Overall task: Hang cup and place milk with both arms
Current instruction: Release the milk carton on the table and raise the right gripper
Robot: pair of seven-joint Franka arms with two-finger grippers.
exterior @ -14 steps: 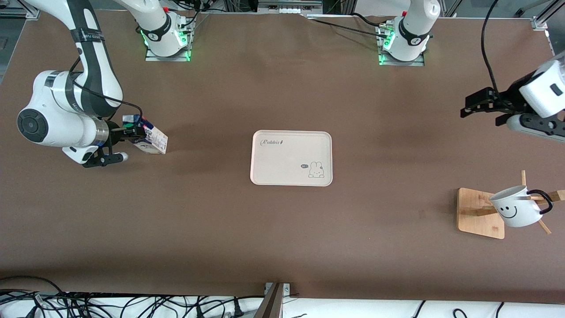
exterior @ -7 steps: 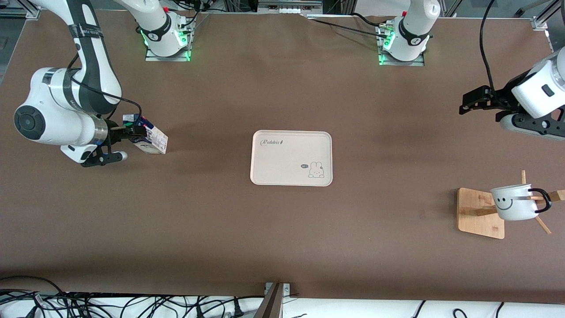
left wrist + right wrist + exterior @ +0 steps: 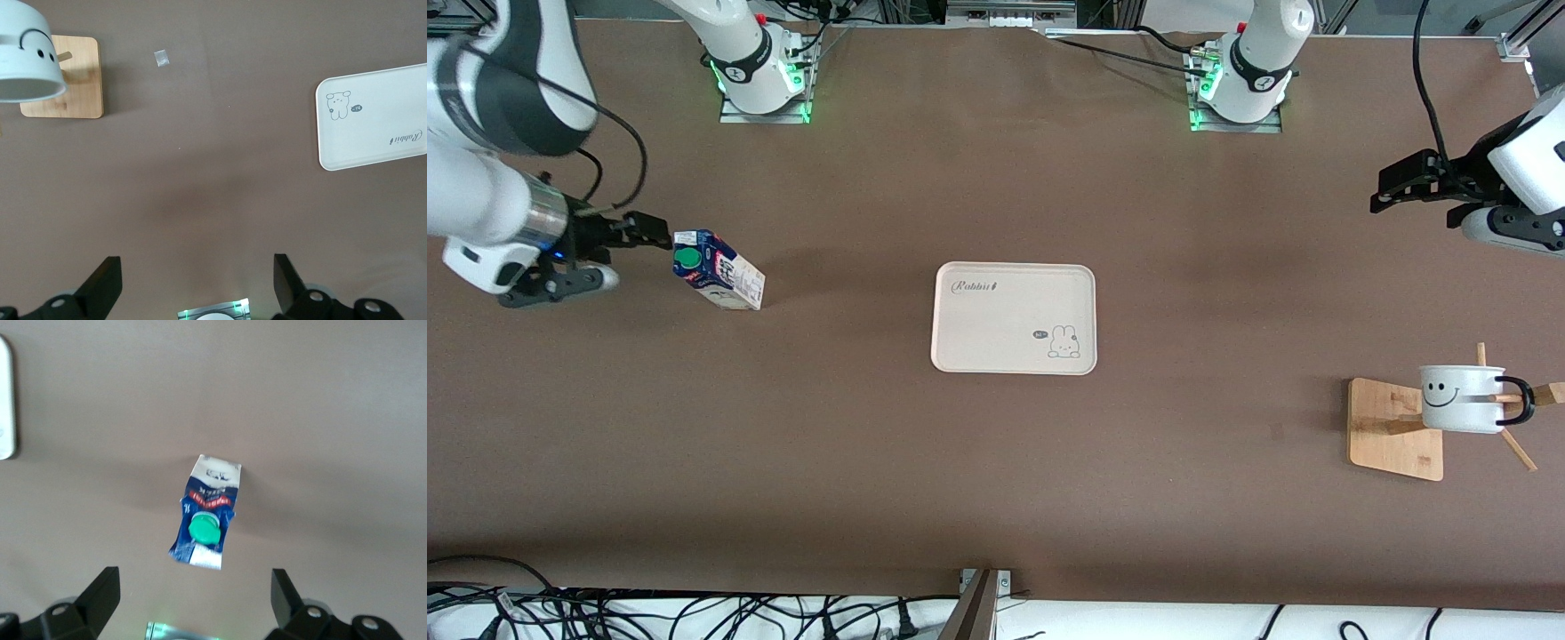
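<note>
The milk [image 3: 720,282], a blue-and-white carton with a green cap, stands on the table toward the right arm's end, apart from the tray. My right gripper [image 3: 651,232] hovers beside it, open, not touching it; in the right wrist view the milk [image 3: 207,520] lies ahead of the empty right gripper [image 3: 193,603]. The white cup [image 3: 1461,399] with a smiley face hangs by its black handle on a peg of the wooden rack [image 3: 1393,437]. My left gripper [image 3: 1387,191] is open and empty, up over the table at the left arm's end. The left wrist view shows the cup [image 3: 27,63] and the rack [image 3: 70,90].
A cream tray [image 3: 1014,317] with a rabbit drawing lies in the middle of the table, with nothing on it; the tray [image 3: 373,123] also shows in the left wrist view. Cables run along the table edge nearest the front camera.
My right gripper has let go of the milk and drawn back from it toward the table's end. The cup has swung level on its peg. My left gripper has shifted slightly.
</note>
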